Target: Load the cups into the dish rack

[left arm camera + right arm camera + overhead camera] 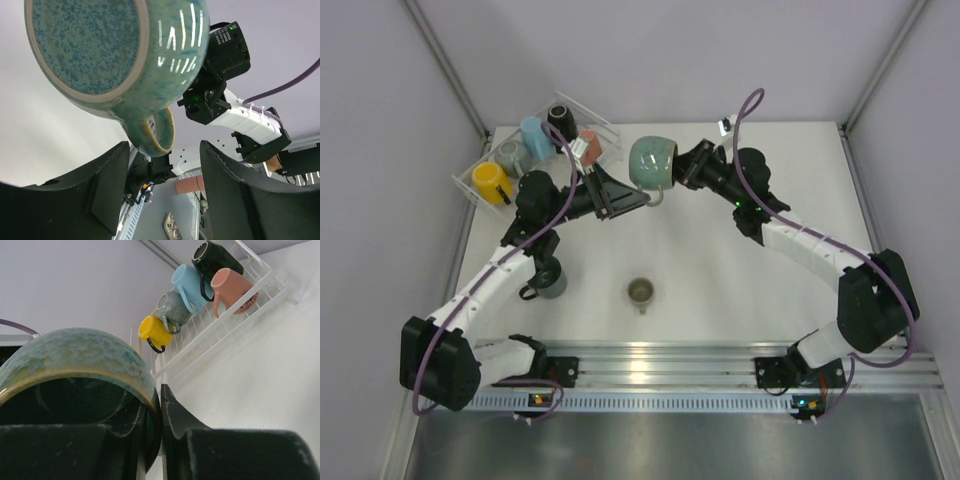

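Right gripper (688,172) pinches the rim of the teal mug (651,160), upper centre of top view. Left gripper (165,187) part open, empty; mug handle (159,131) just ahead of its gap, untouched. Dish rack (603,128) upper left, nearer left arm.

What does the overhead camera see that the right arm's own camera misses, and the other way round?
Only overhead: a small olive cup and a dark mug on the table, outside the dish rack. Only the right wrist: how the right gripper pinches the rim of the teal mug, one finger inside, one outside. Both: that mug and the dish rack holding a yellow cup, grey cup, light blue cup, black cup and pink cup.
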Motion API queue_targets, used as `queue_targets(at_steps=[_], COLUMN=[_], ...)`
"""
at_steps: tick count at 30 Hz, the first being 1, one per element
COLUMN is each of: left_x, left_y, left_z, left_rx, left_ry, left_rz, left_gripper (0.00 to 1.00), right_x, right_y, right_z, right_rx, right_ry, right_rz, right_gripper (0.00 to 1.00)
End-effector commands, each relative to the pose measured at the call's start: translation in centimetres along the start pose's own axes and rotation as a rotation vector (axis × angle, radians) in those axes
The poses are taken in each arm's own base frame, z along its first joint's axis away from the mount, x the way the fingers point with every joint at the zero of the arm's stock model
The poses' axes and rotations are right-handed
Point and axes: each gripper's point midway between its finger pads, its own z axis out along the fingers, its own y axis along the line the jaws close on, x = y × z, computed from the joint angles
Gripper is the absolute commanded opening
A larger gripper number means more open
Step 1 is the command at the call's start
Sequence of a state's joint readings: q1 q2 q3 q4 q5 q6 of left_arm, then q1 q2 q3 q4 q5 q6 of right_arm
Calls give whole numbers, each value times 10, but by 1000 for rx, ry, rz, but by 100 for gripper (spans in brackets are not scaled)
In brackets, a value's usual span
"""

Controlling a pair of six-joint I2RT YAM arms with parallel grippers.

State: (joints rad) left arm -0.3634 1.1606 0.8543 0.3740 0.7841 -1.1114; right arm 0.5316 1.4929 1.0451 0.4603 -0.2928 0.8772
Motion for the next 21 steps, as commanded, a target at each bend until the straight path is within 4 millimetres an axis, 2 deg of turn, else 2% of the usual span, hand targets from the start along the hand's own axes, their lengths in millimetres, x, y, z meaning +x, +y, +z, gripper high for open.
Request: queue_targets(at_steps=[1, 8, 15, 18, 19, 21], left_x=[-1, 0, -3, -4, -4, -5], left_y=[-9, -16, -19, -19, -19, -17], left_z=[9, 21, 24, 25, 26, 27], left_rx=[52, 134, 146, 151, 150, 146], left_ry=[-20, -24, -41, -38, -34, -38], left_rz=[25, -12, -5, -9, -12, -21], left_gripper=[64, 61, 51, 23, 9, 0], right_x=[-55, -41, -25, -19, -18, -16], right_y=[85, 83, 76, 74, 74, 73], right_z=[-20, -17, -15, -16, -16, -16], right_rx=[-261, -271, -276, -282, -284, -283], right_ry=[-172, -145, -115, -106, -103, -95], right_rz=[-41, -24, -15, -11, -5, -6], right_gripper=[0, 0, 0, 0, 0, 4])
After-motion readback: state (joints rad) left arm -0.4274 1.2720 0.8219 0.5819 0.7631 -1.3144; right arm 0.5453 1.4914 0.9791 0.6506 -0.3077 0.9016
